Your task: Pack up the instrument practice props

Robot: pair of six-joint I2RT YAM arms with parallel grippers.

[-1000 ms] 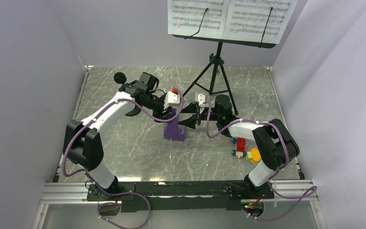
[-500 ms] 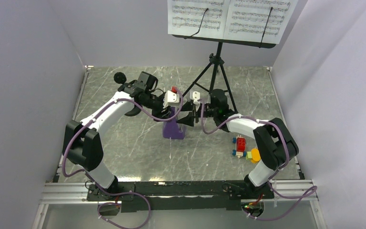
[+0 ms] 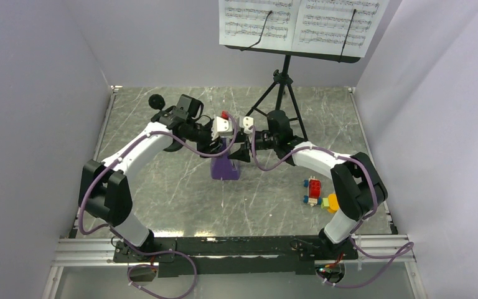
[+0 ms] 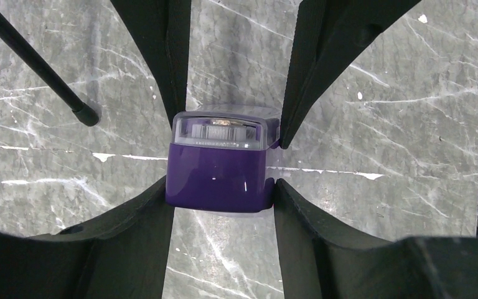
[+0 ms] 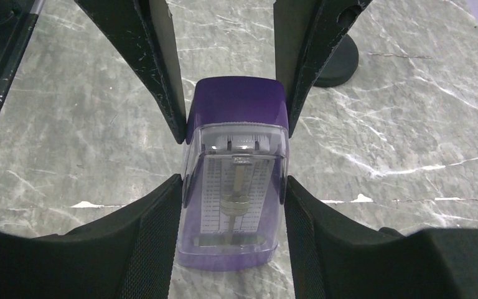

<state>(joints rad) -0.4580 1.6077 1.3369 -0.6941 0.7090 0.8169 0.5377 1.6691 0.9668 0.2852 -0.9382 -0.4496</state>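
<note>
The purple metronome (image 3: 225,168) stands on the marble table between both grippers. My left gripper (image 3: 226,148) is shut on its purple body (image 4: 218,174), a finger on each side. My right gripper (image 3: 241,151) comes from the opposite side and its fingers press both sides of the clear front cover (image 5: 236,187). The black music stand (image 3: 281,93) stands at the back with white sheet-music pages (image 3: 299,22) on its desk. The microphone stand (image 3: 156,99) is behind my left arm, its round base (image 5: 336,59) partly hidden.
Red, yellow and blue toy blocks (image 3: 316,194) lie at the right near my right arm's elbow. A tripod leg (image 4: 37,62) ends close to the metronome. Grey walls close in the table on three sides.
My right gripper has moved slightly left with the metronome and still has its fingers round it. My left gripper and the metronome shifted slightly back and left.
</note>
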